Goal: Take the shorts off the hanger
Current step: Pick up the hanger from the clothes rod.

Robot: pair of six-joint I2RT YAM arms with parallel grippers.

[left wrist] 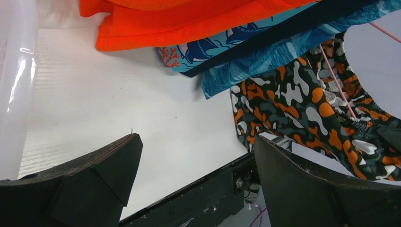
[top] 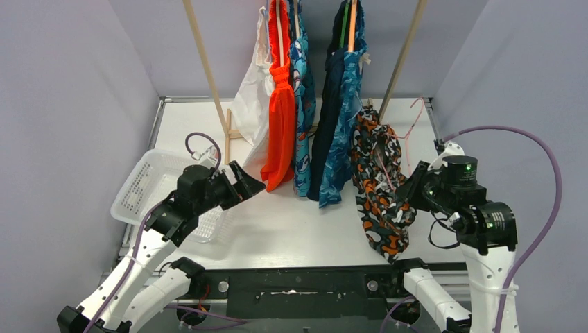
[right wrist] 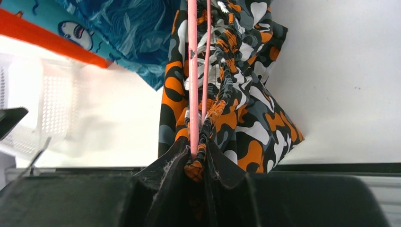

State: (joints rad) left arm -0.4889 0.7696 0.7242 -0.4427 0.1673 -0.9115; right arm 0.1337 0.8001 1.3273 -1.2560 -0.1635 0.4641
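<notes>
Pale grey walls hem a white table; its bare stretch lies left of the orange-black-white camouflage shorts, which droop with a thin pink wire hanger above the tabletop. Left of them, blue patterned shorts, navy shorts, shark-print teal shorts and bright orange shorts hang from a wooden rack, and farther left the left gripper gapes empty beside a white perforated plastic basket. Only the right wrist view shows the right gripper pinching hanger wire and camouflage waistband together.

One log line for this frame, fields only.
right claw: shut on camouflage shorts and pink hanger | left claw: open, empty | status: shorts not yet off hanger
</notes>
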